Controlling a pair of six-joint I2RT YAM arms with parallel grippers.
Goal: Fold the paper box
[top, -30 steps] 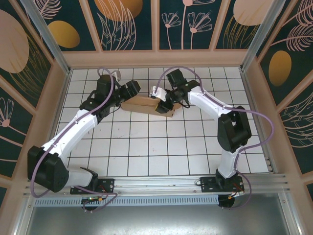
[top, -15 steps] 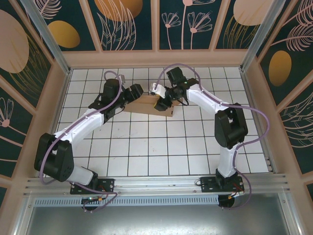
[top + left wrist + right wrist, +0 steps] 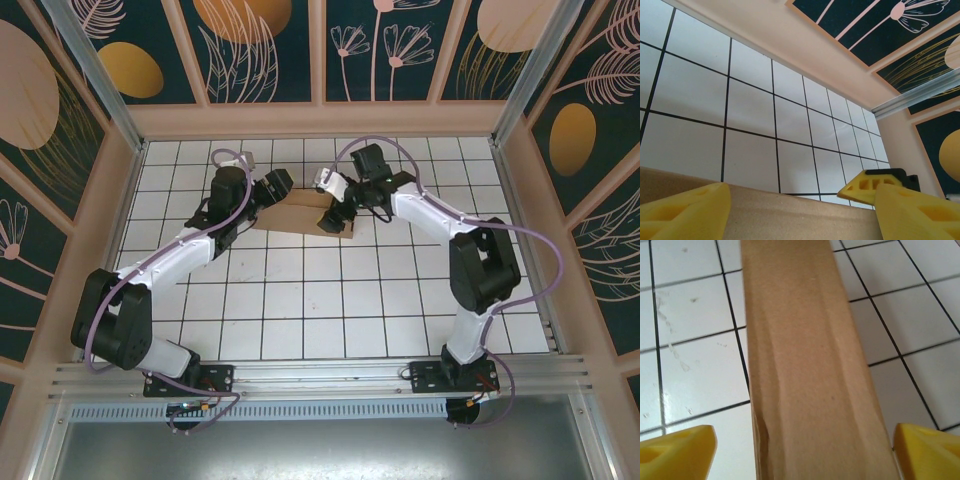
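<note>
The paper box [image 3: 298,212] is a shallow brown cardboard box lying at the back middle of the tiled floor. My left gripper [image 3: 274,187] is at its far left corner. In the left wrist view the cardboard [image 3: 790,217] spans the wide gap of the left gripper [image 3: 802,200] and runs on behind the left finger, so nothing is clamped. My right gripper [image 3: 336,208] is at the box's right end. It [image 3: 805,436] stands open astride the long cardboard face [image 3: 807,365], with white tile showing on both sides. One of its fingertips [image 3: 865,186] shows past the cardboard.
White tiled floor [image 3: 320,300] stretches free in front of the box toward the arm bases. The beige back wall [image 3: 320,120] is two tiles behind the box. An aluminium corner post [image 3: 920,95] stands at the back right.
My right gripper has opened wide, let go of the box's right end and drawn back slightly. The left arm's elbow has swung inward while its gripper stayed at the box.
</note>
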